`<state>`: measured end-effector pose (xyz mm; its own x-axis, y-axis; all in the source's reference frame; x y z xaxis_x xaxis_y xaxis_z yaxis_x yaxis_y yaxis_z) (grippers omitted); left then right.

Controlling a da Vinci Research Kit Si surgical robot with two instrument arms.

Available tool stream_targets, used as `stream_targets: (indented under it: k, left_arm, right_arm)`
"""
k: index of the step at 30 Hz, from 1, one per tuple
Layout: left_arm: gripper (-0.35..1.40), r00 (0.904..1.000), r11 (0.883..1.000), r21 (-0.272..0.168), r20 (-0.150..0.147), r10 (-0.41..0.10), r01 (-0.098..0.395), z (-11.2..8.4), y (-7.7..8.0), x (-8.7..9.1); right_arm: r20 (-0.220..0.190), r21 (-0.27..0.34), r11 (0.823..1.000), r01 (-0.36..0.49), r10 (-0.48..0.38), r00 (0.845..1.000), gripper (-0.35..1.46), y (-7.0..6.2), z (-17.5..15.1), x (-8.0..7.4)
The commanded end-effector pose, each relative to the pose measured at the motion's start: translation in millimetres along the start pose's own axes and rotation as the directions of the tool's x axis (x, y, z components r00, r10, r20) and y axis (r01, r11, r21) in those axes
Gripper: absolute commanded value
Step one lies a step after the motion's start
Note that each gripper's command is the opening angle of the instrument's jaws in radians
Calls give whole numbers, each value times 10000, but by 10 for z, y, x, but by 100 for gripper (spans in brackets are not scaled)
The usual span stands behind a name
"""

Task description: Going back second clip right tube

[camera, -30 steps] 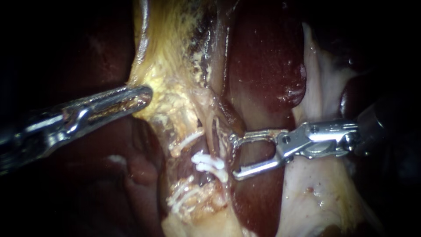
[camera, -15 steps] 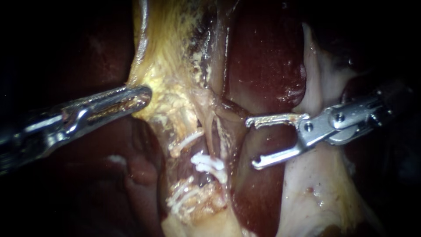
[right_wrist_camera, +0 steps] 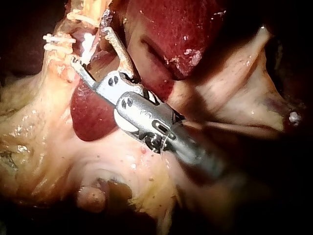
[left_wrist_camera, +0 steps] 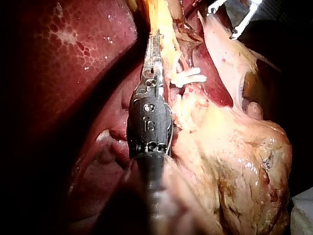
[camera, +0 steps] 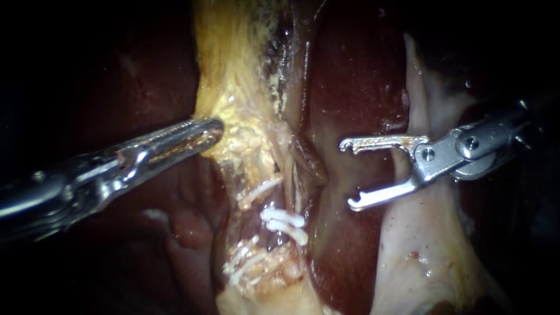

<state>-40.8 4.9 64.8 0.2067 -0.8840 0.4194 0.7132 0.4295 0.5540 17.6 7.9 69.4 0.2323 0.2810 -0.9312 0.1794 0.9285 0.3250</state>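
In the endoscope view my right instrument (camera: 349, 173) stands with its jaws wide open and empty, over dark liver (camera: 350, 76) a short way right of the tubes. Two white clips (camera: 284, 223) sit side by side on the right tube (camera: 293, 186). Another white clip (camera: 258, 189) crosses the left tube. My left instrument (camera: 213, 129) is shut on the yellow fatty tissue (camera: 233, 87) above the tubes. The right wrist view has the open jaws (right_wrist_camera: 90, 46) just short of the clips (right_wrist_camera: 58, 43). In the left wrist view my left instrument (left_wrist_camera: 154, 46) lies along the yellow tissue, beside a clip (left_wrist_camera: 190, 77).
More white clips (camera: 245, 262) lie lower on the stalk of tissue. A pale sheet of tissue (camera: 420, 245) runs under my right instrument's shaft. Dark liver (left_wrist_camera: 73, 58) lies beside my left instrument. Bulky yellowish tissue (left_wrist_camera: 244, 161) fills the near right of the left wrist view.
My right instrument has drawn back right and slightly up, away from the right tube, jaws still open. My left instrument and the yellow tissue it holds have shifted slightly right.
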Motion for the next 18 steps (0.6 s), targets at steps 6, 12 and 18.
stream_targets:
  k: [6,12,18]
  left_arm:
    - [-35,9999,10000,96,-137,-16,18,17,-13,-2]
    - [-35,9999,9999,117,-147,-8,10,15,-12,-2]
    - [-35,9999,9999,132,-157,-9,11,13,-11,-3]
  right_arm:
    - [-35,-4,10000,2,-2,10000,60,-1,1,1]
    - [-35,-5,10000,2,-2,10000,60,-1,2,1]
    - [-62,-17,10000,2,-2,10000,60,-1,2,1]
